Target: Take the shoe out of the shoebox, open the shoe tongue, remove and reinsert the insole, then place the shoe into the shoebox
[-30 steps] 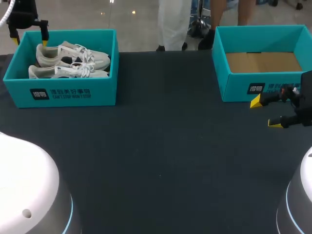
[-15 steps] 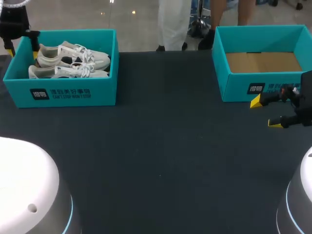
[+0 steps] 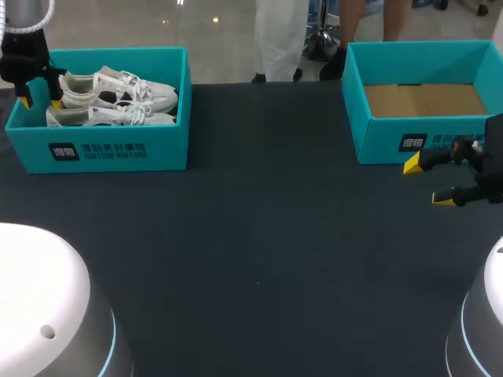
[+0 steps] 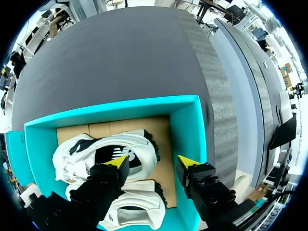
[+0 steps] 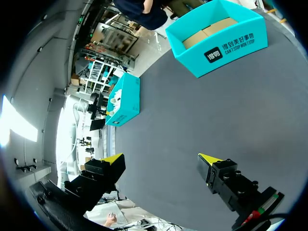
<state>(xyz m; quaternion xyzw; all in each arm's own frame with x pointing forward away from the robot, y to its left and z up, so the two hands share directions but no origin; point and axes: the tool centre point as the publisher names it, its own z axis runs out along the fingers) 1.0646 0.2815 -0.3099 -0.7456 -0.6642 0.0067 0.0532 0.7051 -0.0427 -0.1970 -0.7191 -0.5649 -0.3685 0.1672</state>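
At far left, our left gripper (image 3: 41, 100) has dropped in the past second from above the far corner of the teal shoebox (image 3: 102, 153) to the heel end of the pair of white shoes (image 3: 118, 94) lying inside it. The left wrist view shows the left gripper (image 4: 151, 162) spread wide and holding nothing. One finger hangs over the nearer shoe (image 4: 110, 154) and the other close to the box wall (image 4: 187, 125). We judge the first step, lifting a shoe out, is about to begin; neither shoe has left the box. The dark worktop (image 3: 259, 236) stretches across the middle. At right, the second shoebox (image 3: 377, 149) holds only its cardboard floor. Just in front of it our right gripper (image 3: 426, 182) has not moved, fingers apart and empty above the cloth, as its own view confirms (image 5: 161, 158).
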